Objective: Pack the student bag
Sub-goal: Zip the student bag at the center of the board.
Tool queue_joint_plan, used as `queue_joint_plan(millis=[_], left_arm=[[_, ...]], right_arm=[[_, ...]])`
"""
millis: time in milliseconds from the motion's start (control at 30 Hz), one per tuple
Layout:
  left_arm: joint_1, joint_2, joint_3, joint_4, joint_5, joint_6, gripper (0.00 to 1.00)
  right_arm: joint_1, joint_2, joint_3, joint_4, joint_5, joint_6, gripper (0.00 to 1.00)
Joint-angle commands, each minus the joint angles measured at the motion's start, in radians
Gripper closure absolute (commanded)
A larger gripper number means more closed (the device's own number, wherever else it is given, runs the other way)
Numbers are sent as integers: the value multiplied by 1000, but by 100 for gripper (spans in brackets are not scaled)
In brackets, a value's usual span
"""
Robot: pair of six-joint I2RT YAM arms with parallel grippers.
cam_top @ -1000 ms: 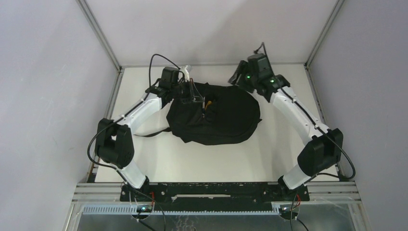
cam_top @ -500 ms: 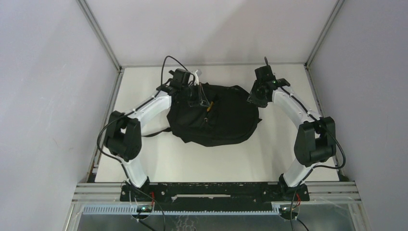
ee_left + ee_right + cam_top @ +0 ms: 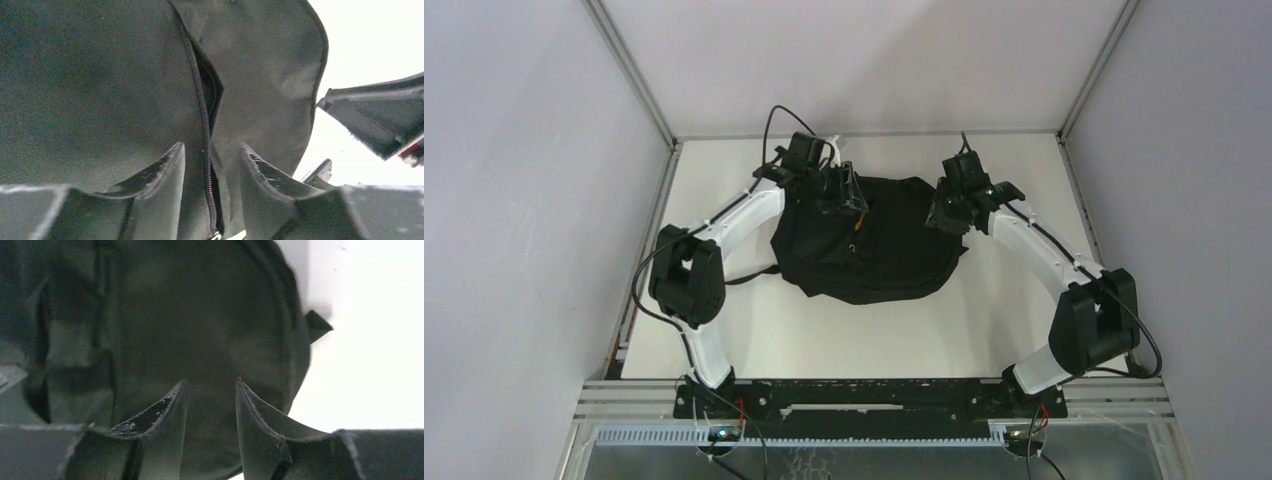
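The left gripper [image 3: 842, 190] sits over the bag's [image 3: 874, 250] upper left corner in the top view. In its wrist view the left gripper [image 3: 211, 146] is released, fingers [image 3: 162, 172] apart and straddling a zip [image 3: 201, 110]. The zip is partly undone, and a dark slit gapes beside it. Nothing is pinched between the fingers.

The right gripper [image 3: 946, 205] is at the bag's upper right edge. Seen from its wrist, the right gripper [image 3: 210, 381] is also released, with its fingers [image 3: 260, 412] spread over plain black fabric near the rounded rim. A small tab [image 3: 317, 325] juts from that rim over the table [image 3: 375, 370].

The bag lies flat on the table [image 3: 754, 335], in the upper middle of the top view, between the two arms. Its long axis runs left to right across the frame, dipping a little toward the left. The rounded end points right and the blunter end points left. A strap [image 3: 746, 279] trails out from the lower left end toward the left arm. A small orange speck [image 3: 856, 226] shows at the slit.
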Motion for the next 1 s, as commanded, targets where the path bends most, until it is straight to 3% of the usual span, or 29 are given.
queue_joint_plan(millis=[0,167,367,467,533,633,700,967], left_arm=[[7,-58,76,-16,2,40,47],[62,-205,-40,-19,-52,66,45],[13,-392,-204,-126,-160,205,62],[-57,-470,-323,-152,-202,222,62],[-93,-504,-377,-151,-212,219,56],[-136,-512,-431,-112,-208,201,43],[-165,-496,-448,-80,-228,198,39],[-215,-394,-422,-11,-352,182,49]], right_arm=[[75,-98,-3,67,13,-28,52],[165,-169,-10,87,20,-82,49],[197,-189,-27,101,-53,-49,49],[236,-210,-89,168,-96,-25,49],[243,-201,-99,171,-95,1,47],[240,-178,-100,154,-76,15,44],[233,-165,-99,150,-78,13,43],[226,-173,-122,138,-91,4,43]])
